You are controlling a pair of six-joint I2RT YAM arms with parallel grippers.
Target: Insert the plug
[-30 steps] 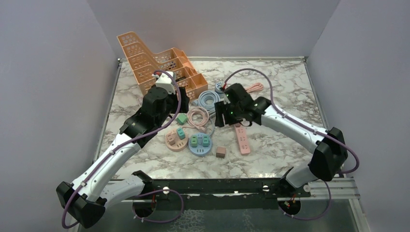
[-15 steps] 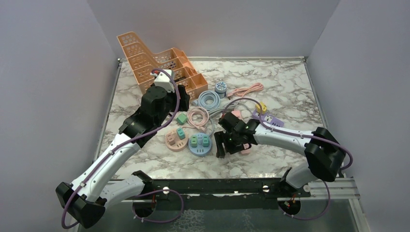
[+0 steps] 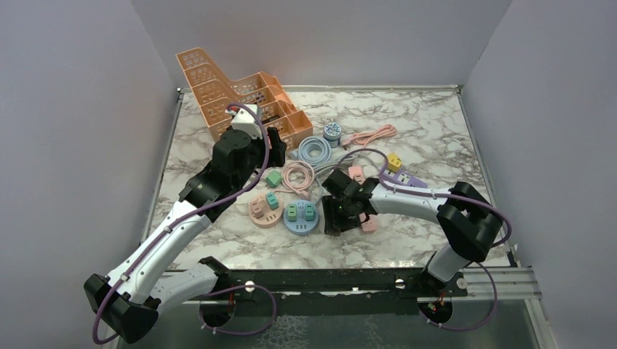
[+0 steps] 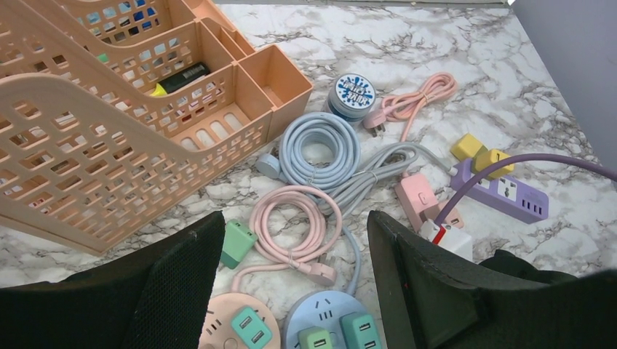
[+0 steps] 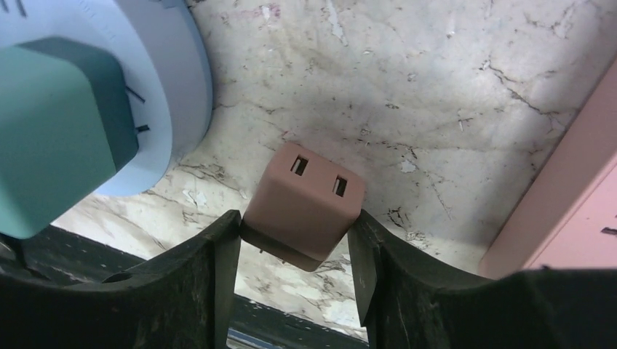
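My right gripper grips the small brown plastic cube plug, a finger against each side. The plug sits on the marble table, near the round light-blue socket hub and the pink power strip, with bare marble beyond. My left gripper hangs wide open, empty.

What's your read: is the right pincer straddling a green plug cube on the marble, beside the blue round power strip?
Not green. The plug cube between the right pincer's fingers is brown, as the right wrist view shows. The rest holds: it lies on the marble beside the blue round power strip. The green plug there is already seated in that strip.
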